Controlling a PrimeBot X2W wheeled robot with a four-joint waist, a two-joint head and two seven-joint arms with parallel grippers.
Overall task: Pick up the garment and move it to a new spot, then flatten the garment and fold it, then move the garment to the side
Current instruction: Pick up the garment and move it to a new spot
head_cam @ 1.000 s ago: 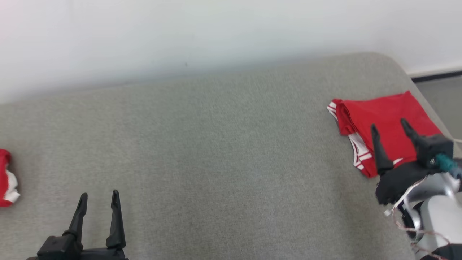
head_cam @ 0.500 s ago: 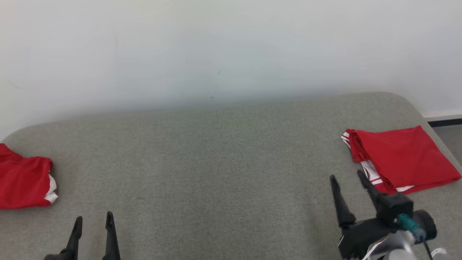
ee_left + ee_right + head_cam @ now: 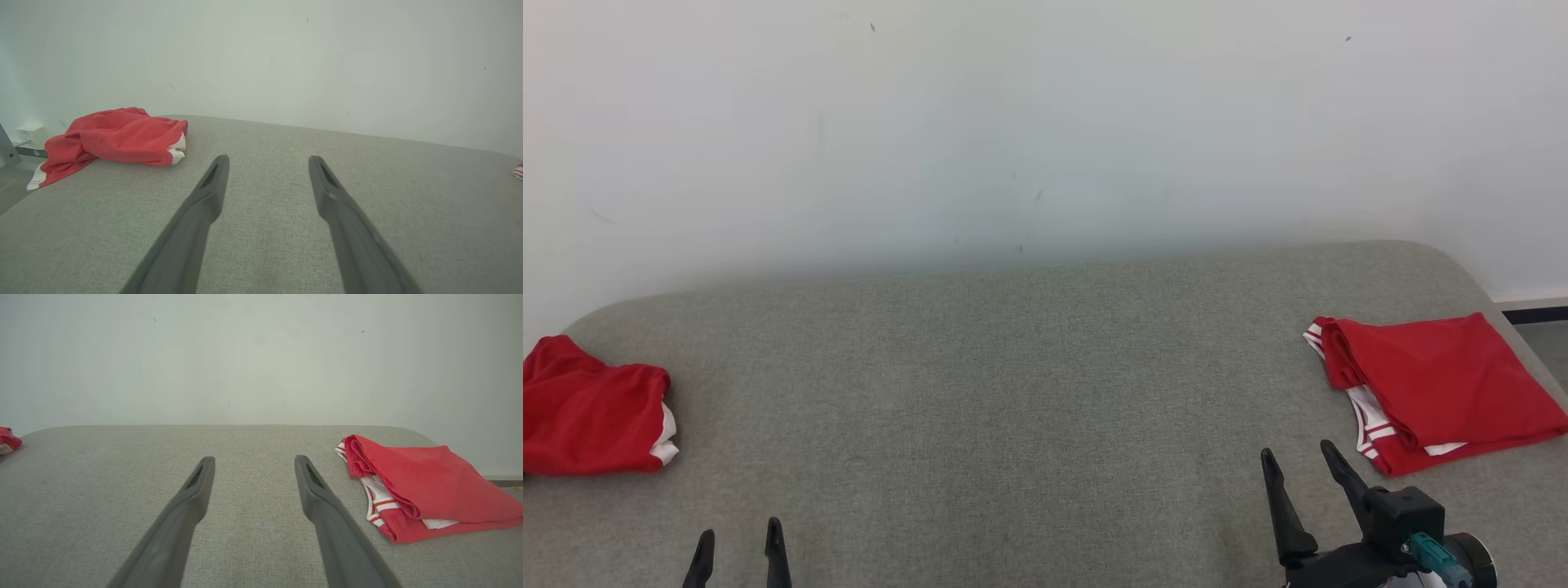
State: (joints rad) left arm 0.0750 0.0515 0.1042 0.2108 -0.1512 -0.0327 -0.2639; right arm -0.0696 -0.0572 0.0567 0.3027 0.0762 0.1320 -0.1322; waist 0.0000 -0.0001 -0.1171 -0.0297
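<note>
Bright, even, diffuse light. Head view slightly soft. Pale wall (image 3: 1045,122), hazy where it meets the surface (image 3: 1013,392). Thin soft shadow under folded garment (image 3: 425,482). Fingers of left gripper (image 3: 268,160) blur toward the wrist view's bottom edge.

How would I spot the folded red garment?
Find the grey padded surface against the white wall. At its right end lies the folded red garment, flat with striped white trim; the crumpled red garment lies at the left end.

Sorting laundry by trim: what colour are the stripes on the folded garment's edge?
Red and white stripes on the folded garment, clearest in the right wrist view.
</note>
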